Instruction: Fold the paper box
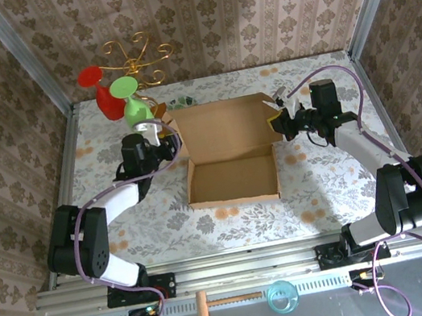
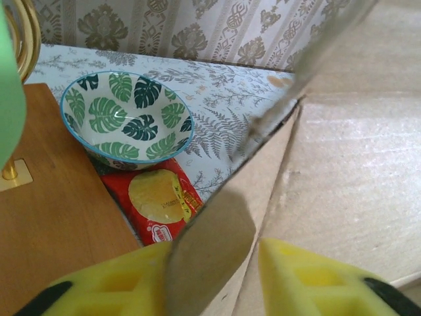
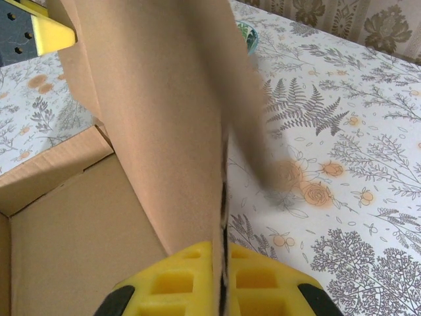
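Left gripper (image 2: 214, 266): yellow pads sit on either side of a cardboard side flap, which stands loose in the gap between them; it is not pinched yet.
Right gripper (image 3: 220, 280): pads pressed together on the flap at the right end of the raised panel, with no gap showing.
Paper box (image 1: 231, 179): centre of the top view, with a shallow tray nearest the arms and the lid panel standing up along its far side. The right gripper holds one end of that panel; the left is closing on the other.
Step in hand: judged to be shaping the lid, with the right arm holding one end flap and the left closing on the other. The tray walls are already up.
Next move: probably turning the end flaps inward and swinging the lid down over the tray. This calls for both arms moving evenly, or the crease may buckle or the light tray may slide.
Surface: a table (image 1: 322, 187) under a pale floral cloth. A leaf-patterned bowl (image 2: 125, 115) and a red snack packet (image 2: 161, 204) lie just beside the box at upper left, next to a wooden base (image 2: 59, 217) carrying a gold wire stand (image 1: 136, 56).
Room: patterned wallpaper (image 1: 249, 4) encloses three sides.
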Controlling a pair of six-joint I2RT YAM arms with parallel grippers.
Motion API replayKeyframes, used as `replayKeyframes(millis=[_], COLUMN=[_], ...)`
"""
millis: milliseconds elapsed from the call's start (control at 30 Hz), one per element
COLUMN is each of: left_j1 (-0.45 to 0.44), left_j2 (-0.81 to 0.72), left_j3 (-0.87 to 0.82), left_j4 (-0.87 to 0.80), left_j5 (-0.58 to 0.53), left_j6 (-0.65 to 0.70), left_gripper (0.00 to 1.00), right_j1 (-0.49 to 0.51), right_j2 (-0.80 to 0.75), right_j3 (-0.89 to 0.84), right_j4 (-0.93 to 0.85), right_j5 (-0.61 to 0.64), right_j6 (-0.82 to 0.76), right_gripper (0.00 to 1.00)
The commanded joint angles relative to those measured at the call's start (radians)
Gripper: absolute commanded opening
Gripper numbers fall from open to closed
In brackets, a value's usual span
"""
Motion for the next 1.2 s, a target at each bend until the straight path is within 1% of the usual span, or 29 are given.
replayKeyframes(millis=[0, 33, 67, 167, 267, 333, 367, 433, 533, 600, 633, 700, 833, 1000, 1167], left_j1=[-0.02, -0.023, -0.023, -0.047, -0.09, -0.123, -0.148, -0.177, -0.227, -0.255, -0.265, -0.278, -0.286, -0.285, -0.294], left_j2=[-0.03, -0.032, -0.033, -0.051, -0.082, -0.095, -0.098, -0.095, -0.079, -0.061, -0.048, -0.021, 0.031, 0.088, 0.133], left_j3=[-0.005, -0.006, -0.005, -0.002, 0.008, 0.011, 0.012, 0.009, 0.014, 0.02, 0.02, 0.022, 0.029, 0.036, 0.028], left_j4=[0.006, 0.007, 0.004, -0.032, -0.095, -0.121, -0.129, -0.113, -0.068, -0.028, 0.007, 0.066, 0.175, 0.268, 0.356], left_j5=[0.012, 0.013, 0.013, -0.019, -0.121, -0.201, -0.239, -0.298, -0.392, -0.442, -0.457, -0.481, -0.484, -0.464, -0.472], left_j6=[-0.007, -0.011, -0.013, -0.006, 0.005, -0.005, -0.014, -0.036, -0.06, -0.078, -0.09, -0.11, -0.13, -0.125, -0.085], left_gripper=[0.25, 0.21, 0.19, 0.18, 0.15, 0.09, 0.07, 0.01, 0.0, 0.0, 0.0, 0.0, 0.0, 0.0, 0.0], right_j1=[0.001, 0.0, 0.0, 0.0, 0.002, 0.004, 0.006, 0.027, 0.068, 0.097, 0.113, 0.141, 0.152, 0.152, 0.151], right_j2=[-0.021, -0.021, -0.021, -0.021, -0.021, -0.021, -0.048, -0.062, -0.074, -0.069, -0.066, -0.058, -0.035, 0.027, 0.057], right_j3=[-0.014, -0.013, -0.014, -0.017, -0.025, -0.042, -0.057, -0.098, -0.192, -0.228, -0.246, -0.266, -0.27, -0.268, -0.329], right_j4=[-0.006, -0.004, -0.004, 0.003, 0.023, 0.079, 0.115, 0.207, 0.42, 0.504, 0.556, 0.616, 0.705, 0.788, 0.884], right_j5=[0.013, 0.017, 0.021, 0.032, 0.052, 0.086, 0.101, 0.17, 0.315, 0.443, 0.484, 0.561, 0.625, 0.635, 0.658], right_j6=[-0.001, -0.001, -0.001, 0.004, 0.028, 0.086, 0.121, 0.198, 0.353, 0.443, 0.479, 0.519, 0.568, 0.601, 0.618], right_gripper=[0.0, 0.0, 0.0, 0.0, 0.0, 0.0, 0.0, 0.0, 0.0, 0.0, 0.0, 0.0, 0.0, 0.03, 0.05])
